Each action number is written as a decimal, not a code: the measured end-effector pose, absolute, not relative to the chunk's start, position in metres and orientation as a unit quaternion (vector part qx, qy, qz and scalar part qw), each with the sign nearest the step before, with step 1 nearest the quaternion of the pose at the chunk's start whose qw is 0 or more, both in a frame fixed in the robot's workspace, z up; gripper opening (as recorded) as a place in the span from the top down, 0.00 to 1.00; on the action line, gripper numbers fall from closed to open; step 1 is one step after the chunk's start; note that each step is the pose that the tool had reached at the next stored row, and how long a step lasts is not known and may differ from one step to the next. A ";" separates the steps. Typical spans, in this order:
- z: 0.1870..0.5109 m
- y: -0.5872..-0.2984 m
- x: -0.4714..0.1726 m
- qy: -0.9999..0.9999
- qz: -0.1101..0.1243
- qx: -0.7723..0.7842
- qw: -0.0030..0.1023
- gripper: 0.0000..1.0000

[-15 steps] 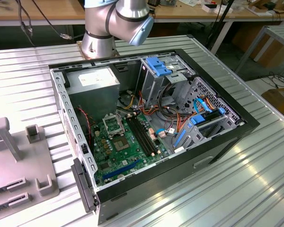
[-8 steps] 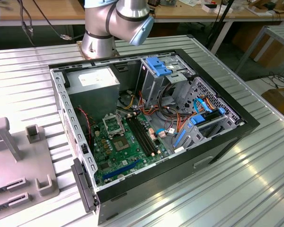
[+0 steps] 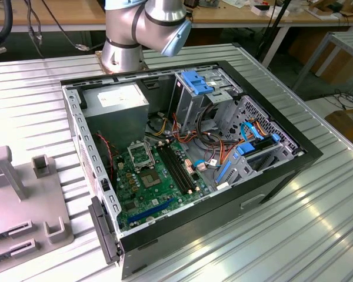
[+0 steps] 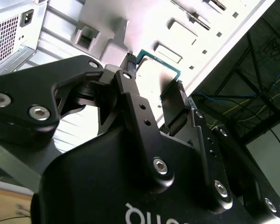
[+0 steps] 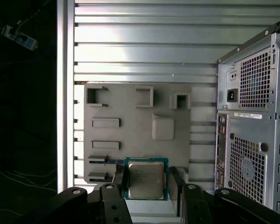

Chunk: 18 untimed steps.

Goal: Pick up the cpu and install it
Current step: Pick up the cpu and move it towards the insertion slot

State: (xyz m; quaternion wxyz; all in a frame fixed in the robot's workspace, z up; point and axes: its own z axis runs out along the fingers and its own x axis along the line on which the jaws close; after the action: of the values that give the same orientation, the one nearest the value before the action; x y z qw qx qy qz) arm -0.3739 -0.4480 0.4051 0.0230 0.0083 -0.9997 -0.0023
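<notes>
Silver-grey arm joint (image 3: 142, 26) wearing a pale blue-grey end cap (image 3: 175, 36), matte black gripper (image 4: 154, 73) showing angular linkage bars (image 4: 140, 116), silver hex-socket screws (image 4: 160, 165) glinting along the links, white lettering (image 4: 144, 215) running across its body, slim black jaws tapering to flat tips.

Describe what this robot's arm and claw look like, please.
The arm is built from thick, rounded, silver-grey metal joints, one closed by a pale blue cap. In the second wrist view, the gripper is matte black: flat, angular bars hinged together, dotted with shiny silver screw heads, with part of a white marking on its body.
</notes>
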 end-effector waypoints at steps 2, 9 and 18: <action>0.405 -0.448 -0.371 -1.000 -0.002 0.008 0.023 0.53; 0.405 -0.448 -0.362 -1.000 -0.002 0.008 0.023 0.53; 0.405 -0.448 -0.350 -1.000 -0.002 0.008 0.023 0.53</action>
State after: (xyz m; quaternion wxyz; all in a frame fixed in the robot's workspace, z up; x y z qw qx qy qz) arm -0.3497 -0.4480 0.4051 0.0230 0.0083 -0.9997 -0.0023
